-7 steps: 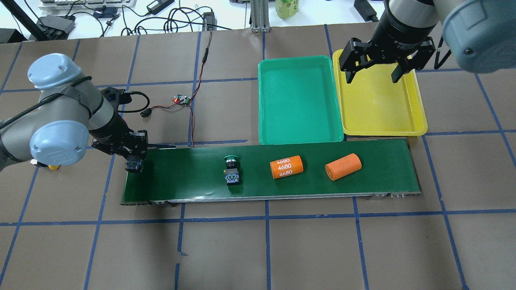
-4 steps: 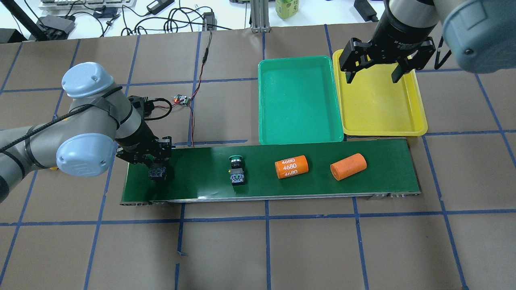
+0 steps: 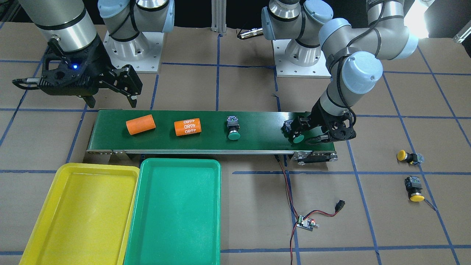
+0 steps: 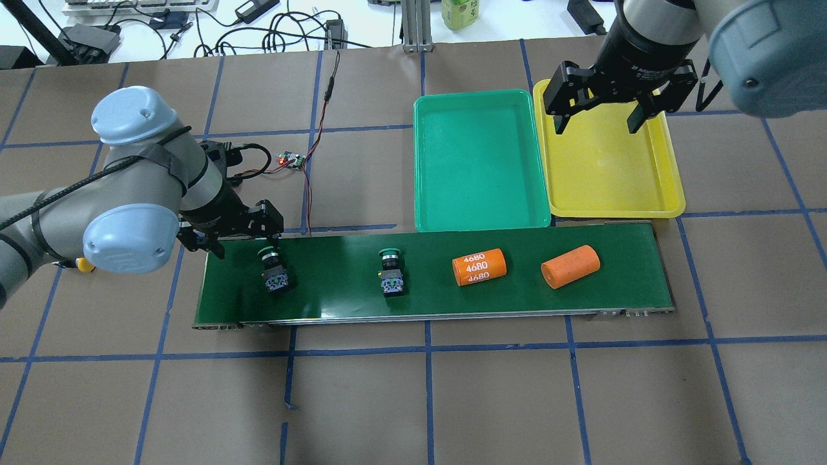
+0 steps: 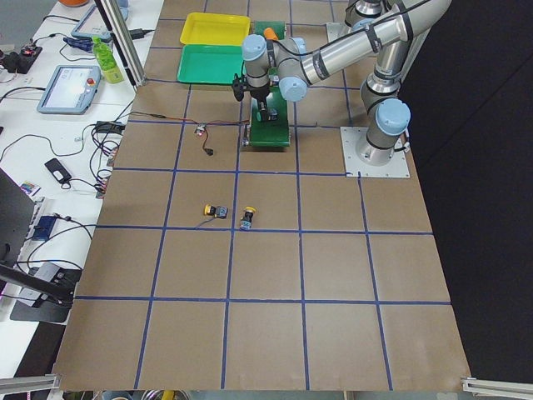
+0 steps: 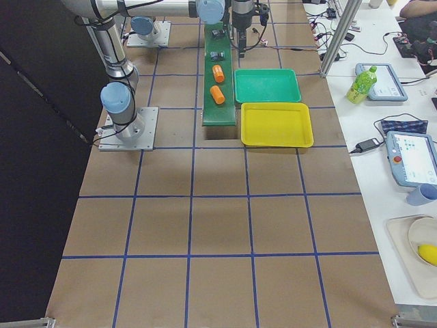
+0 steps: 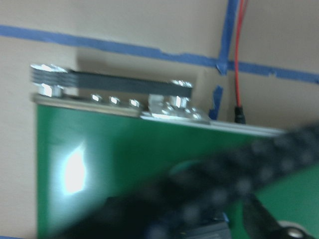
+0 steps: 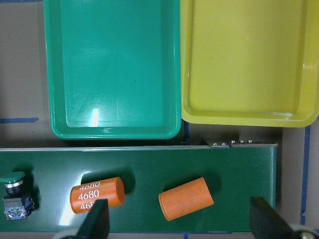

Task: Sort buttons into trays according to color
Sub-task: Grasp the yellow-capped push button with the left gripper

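Green buttons (image 4: 274,272) (image 4: 391,274): two on belt (image 4: 336,297); yellow buttons (image 3: 408,156) (image 3: 414,187): two on bench (image 4: 491,400); left claw (image 4: 245,243), right claw (image 4: 597,126) both spread.

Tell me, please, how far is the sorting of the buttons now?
Done: nothing; the green tray and yellow tray are empty. In hand: two green buttons lie on the conveyor belt, one beside the open left gripper. Left: both yellow buttons lie on the table, and all four must reach trays.

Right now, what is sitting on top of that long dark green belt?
Two green-capped buttons and two orange cylinders, one printed 4680. The left pincer covers one corner of the belt.
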Available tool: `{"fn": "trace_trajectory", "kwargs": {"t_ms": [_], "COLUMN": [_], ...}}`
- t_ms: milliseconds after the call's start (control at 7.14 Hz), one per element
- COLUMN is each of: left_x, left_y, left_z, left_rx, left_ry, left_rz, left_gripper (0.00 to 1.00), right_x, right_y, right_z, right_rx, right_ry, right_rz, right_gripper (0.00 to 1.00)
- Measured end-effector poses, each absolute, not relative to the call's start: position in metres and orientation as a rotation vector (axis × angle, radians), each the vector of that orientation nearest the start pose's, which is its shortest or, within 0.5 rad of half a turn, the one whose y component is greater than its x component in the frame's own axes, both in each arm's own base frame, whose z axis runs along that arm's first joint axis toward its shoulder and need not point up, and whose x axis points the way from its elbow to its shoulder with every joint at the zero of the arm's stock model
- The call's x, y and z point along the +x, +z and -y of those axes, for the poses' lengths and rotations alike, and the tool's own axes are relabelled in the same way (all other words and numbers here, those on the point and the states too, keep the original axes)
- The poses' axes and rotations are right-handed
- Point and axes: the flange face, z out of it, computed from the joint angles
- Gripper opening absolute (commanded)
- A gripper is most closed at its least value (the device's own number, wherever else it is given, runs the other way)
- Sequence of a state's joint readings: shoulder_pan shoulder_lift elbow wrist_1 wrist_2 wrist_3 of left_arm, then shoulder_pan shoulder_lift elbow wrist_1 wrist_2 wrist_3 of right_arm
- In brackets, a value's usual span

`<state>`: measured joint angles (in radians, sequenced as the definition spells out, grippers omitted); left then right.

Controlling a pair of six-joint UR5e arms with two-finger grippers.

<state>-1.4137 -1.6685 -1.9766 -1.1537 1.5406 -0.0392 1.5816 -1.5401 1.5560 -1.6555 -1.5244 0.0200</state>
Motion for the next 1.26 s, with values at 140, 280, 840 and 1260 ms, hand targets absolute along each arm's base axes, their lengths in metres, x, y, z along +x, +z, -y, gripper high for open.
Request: {"fn": "trace_trajectory", "kwargs": {"t_ms": [140, 280, 840, 1260], "left_x": [-0.023, 0.026, 0.224, 0.305], "left_y": [0.301, 0.308, 0.287, 0.233], "left_z": [0.508, 0.524, 0.549, 0.535], "left_rx": [-0.336, -0.301, -0.044, 0.130], "left_ry": [0.131, 0.136, 0.147, 0.145], "left_rz": [-3.159, -3.165, -3.135, -3.153], "left_gripper": [1.00, 1.00, 1.00, 1.00], "right_x": [0.143, 0.143, 0.143, 0.143], "right_y": [0.489, 0.489, 0.489, 0.489], "right_z": [0.510, 0.510, 0.510, 0.510], "right_rx": [0.012, 0.013, 0.012, 0.012], "right_ry": [-0.106, -0.106, -0.106, -0.106], "right_rz": [-3.092, -3.092, -3.091, -3.092], "right_gripper": [1.00, 1.00, 1.00, 1.00]}}
